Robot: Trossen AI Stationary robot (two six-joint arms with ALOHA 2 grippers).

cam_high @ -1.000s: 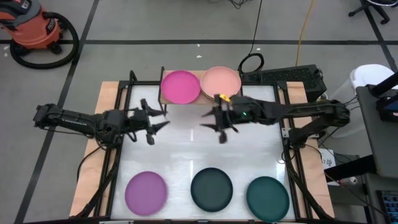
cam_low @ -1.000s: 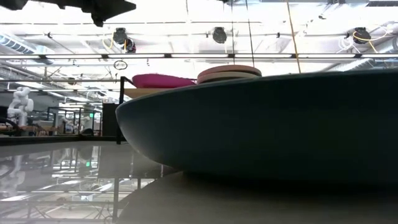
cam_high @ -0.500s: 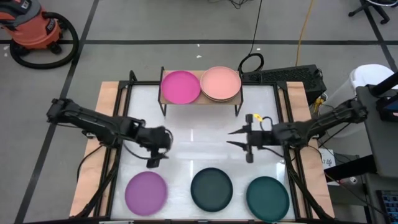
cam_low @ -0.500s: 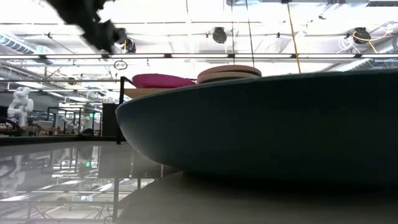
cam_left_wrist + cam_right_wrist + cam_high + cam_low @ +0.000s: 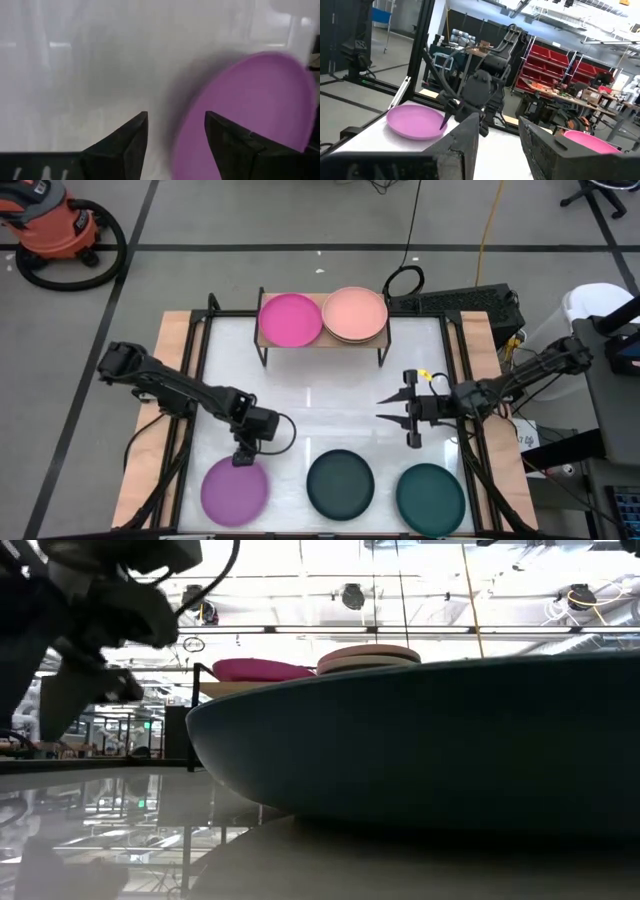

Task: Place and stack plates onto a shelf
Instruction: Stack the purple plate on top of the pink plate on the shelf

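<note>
The shelf [image 5: 268, 340] stands at the table's far side. On it lie a magenta plate [image 5: 290, 319] and a salmon pink plate [image 5: 355, 314] that tops a small stack [image 5: 368, 657]. Near the table's near edge lie a purple plate [image 5: 235, 489], a dark teal plate [image 5: 340, 483] and a green plate [image 5: 430, 498]. My left gripper [image 5: 243, 455] is open and points down over the purple plate's far rim [image 5: 200, 125]: one finger over the table, one over the plate. My right gripper [image 5: 392, 409] hovers open above the table's middle right.
In the low view the dark teal plate [image 5: 420, 740] fills most of the picture, close to the camera. Bare white table [image 5: 320, 405] lies between the shelf and the row of three plates. Black frame rails [image 5: 195, 380] run along the table's left and right sides.
My left gripper has moved from in front of the shelf toward the near edge, come down and tipped to point down at the purple plate's far rim. My right gripper has drawn back from the salmon stack toward the right and near edges. No plate has moved.
</note>
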